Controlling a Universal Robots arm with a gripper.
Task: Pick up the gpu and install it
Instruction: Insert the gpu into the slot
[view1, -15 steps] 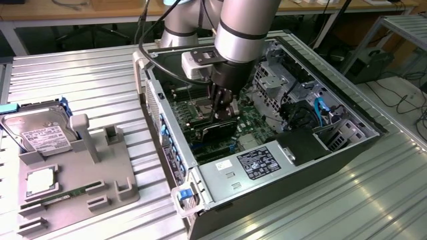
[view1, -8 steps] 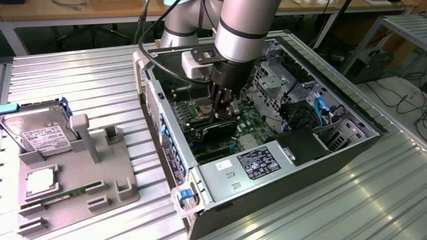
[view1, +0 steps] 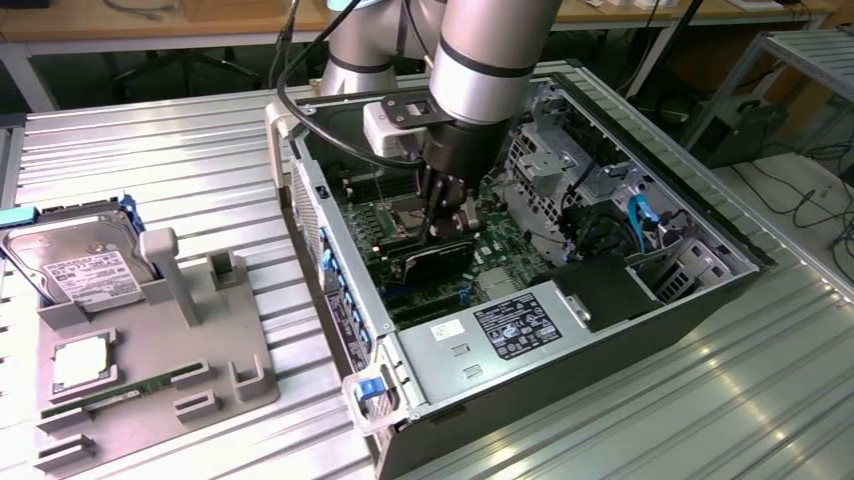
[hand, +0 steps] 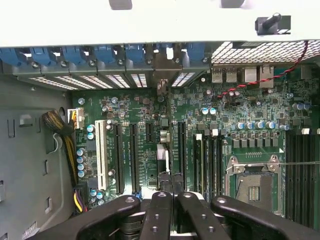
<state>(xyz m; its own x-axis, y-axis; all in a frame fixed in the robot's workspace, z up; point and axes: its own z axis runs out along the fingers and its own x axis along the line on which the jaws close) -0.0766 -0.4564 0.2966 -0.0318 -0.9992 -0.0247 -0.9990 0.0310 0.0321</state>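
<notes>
The gpu (view1: 434, 262) is a thin black card standing on edge over the green motherboard (view1: 501, 240) inside the open computer case (view1: 694, 290). My gripper (view1: 447, 222) reaches down into the case from above and is shut on the card's upper edge. In the wrist view my gripper (hand: 172, 202) has its black fingers (hand: 159, 210) pressed close together on the gpu (hand: 167, 150). The card appears there edge-on as a narrow strip, running along the expansion slots (hand: 120, 157) toward the case's rear wall. Its fan face is hidden.
A silver power supply (view1: 514, 325) fills the case's near end, and drive cages (view1: 561, 150) stand behind the arm. The bare CPU socket (hand: 252, 187) lies beside the slots. On the exterior view's left, a grey fixture (view1: 174, 330) holds a hard drive (view1: 83, 275) and a green memory stick (view1: 120, 392).
</notes>
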